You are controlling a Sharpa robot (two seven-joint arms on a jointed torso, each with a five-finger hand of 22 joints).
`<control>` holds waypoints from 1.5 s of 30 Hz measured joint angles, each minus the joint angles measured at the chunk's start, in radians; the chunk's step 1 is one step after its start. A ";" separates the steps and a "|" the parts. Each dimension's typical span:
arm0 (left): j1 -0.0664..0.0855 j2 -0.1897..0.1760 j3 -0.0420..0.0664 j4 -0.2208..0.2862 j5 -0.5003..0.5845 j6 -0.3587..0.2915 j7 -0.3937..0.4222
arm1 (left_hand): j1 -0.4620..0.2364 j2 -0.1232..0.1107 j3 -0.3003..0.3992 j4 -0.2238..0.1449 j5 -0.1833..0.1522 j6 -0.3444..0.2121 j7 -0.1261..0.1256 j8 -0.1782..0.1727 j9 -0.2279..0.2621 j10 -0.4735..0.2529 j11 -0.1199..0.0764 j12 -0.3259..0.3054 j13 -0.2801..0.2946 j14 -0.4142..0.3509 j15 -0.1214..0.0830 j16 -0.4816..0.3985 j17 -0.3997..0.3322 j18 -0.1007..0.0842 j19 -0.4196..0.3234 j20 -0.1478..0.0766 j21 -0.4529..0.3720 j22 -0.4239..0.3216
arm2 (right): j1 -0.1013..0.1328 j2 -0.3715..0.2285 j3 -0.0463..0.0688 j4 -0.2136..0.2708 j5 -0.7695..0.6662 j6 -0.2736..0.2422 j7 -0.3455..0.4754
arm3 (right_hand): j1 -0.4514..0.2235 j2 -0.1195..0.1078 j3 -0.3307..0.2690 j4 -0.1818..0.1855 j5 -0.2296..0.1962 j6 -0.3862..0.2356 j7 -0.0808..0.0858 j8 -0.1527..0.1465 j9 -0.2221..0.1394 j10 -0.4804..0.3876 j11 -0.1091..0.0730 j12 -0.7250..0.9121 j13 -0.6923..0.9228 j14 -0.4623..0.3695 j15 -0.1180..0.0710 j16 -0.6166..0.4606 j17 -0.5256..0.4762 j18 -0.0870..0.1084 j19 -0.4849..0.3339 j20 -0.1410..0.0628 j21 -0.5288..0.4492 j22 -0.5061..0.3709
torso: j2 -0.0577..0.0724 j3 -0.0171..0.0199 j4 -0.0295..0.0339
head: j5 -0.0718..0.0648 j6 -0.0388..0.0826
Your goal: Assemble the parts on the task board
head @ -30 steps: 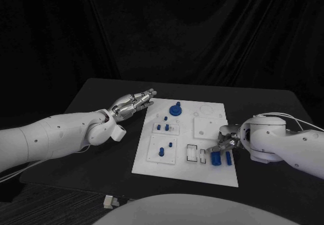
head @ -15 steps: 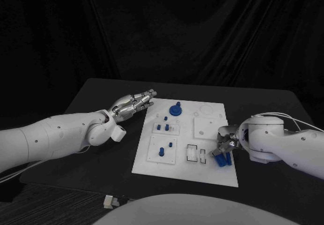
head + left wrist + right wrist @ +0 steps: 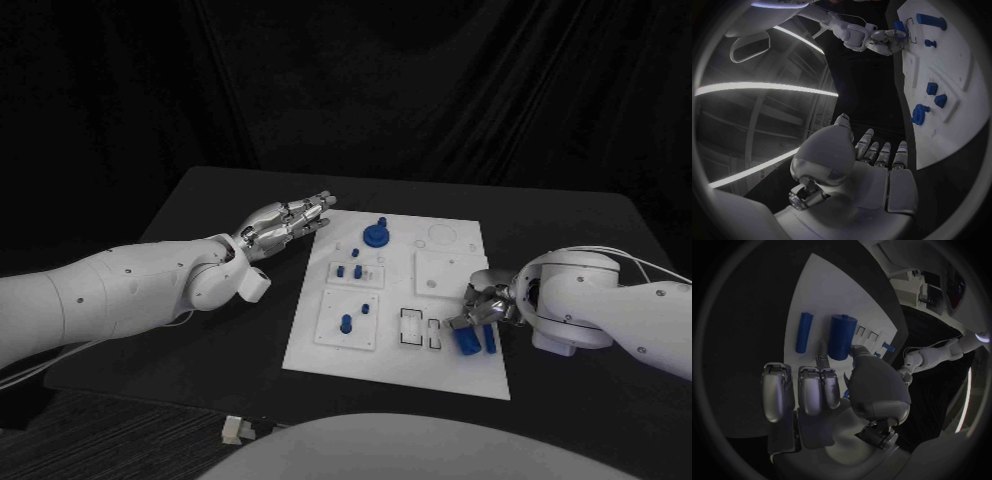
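On the white task board (image 3: 433, 375), assembly looks partly done: a round blue part with an upright stem (image 3: 375, 235) seated toward the far edge, small blue pegs (image 3: 348, 270) standing in a raised oblong plate nearer the board's middle, 2 more pegs (image 3: 345, 323) upright in the plate below it. Still loose near the board's right edge: a thick blue cylinder (image 3: 466, 338) and a thinner blue rod (image 3: 489, 337) lying side by side, beside 2 unfilled rectangular slots (image 3: 423, 329). Right hand (image 3: 482, 308) bent over the thick cylinder, fingertips touching or just beside its end; whether gripping, cannot tell. Left hand (image 3: 286, 220) just off the board's far-left corner, fingers straight and apart, holding nothing. Parts smooth, matte plastic; board flat, rigid, with recessed outlines; hands silvery metal, segmented.
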 measured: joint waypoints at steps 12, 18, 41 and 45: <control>-0.001 0.004 0.000 -0.003 0.000 0.001 0.000 | 0.000 0.000 0.000 0.000 0.000 0.000 0.000 0.000 0.000 0.000 0.000 0.000 0.000 0.000 0.000 0.000 0.000 0.000 0.000 0.000 0.000 0.000 | 0.037 0.026 0.001 -0.004 0.240 -0.048 -0.003 | -0.031 -0.003 0.020 0.020 -0.050 -0.006 -0.006 0.022 0.039 0.000 0.000 0.000 0.000 0.000 0.000 -0.013 0.000 0.000 -0.004 -0.004 -0.022 0.000 | 0.000 -0.0005 0.0009 | -0.006 0.000; -0.001 0.004 0.000 -0.003 0.000 0.002 0.000 | 0.000 0.000 0.000 0.000 0.001 0.000 0.000 0.000 0.000 0.000 0.000 0.000 0.000 0.000 0.000 0.000 0.000 0.000 0.000 0.000 0.000 0.000 | 0.038 0.060 0.000 -0.020 0.303 -0.049 -0.009 | -0.041 -0.004 0.035 0.017 -0.102 -0.027 -0.005 0.029 0.052 0.004 -0.004 0.000 0.000 -0.002 -0.002 -0.019 0.000 0.000 -0.004 -0.004 -0.035 0.000 | 0.001 -0.0006 0.0016 | -0.006 0.000; -0.002 0.005 0.000 -0.004 0.000 0.007 0.000 | 0.000 0.000 0.003 -0.003 0.005 0.000 0.000 0.000 0.000 0.000 0.000 0.000 0.000 -0.003 0.003 0.000 0.000 0.000 0.000 0.000 0.000 0.001 | 0.017 0.123 0.000 -0.067 0.354 -0.045 -0.025 | -0.084 0.010 0.137 -0.073 -0.333 -0.109 0.020 0.029 0.066 -0.002 0.013 0.000 0.000 -0.002 0.006 -0.028 0.000 0.000 -0.004 0.004 -0.070 0.000 | 0.001 -0.0005 0.0004 | -0.002 0.000; -0.002 0.006 0.000 -0.004 0.000 0.009 0.000 | 0.000 0.000 0.003 -0.003 0.005 0.000 0.000 0.000 0.000 0.000 0.000 0.000 0.000 -0.003 0.002 0.000 0.000 0.000 0.000 0.000 0.000 0.001 | 0.017 0.123 0.001 -0.065 0.344 -0.046 -0.025 | -0.099 0.017 0.127 -0.063 -0.353 -0.122 0.026 0.030 0.067 -0.002 0.016 0.000 0.000 0.002 0.009 -0.031 0.000 0.000 -0.003 0.004 -0.074 0.000 | 0.001 -0.0005 0.0004 | -0.003 0.000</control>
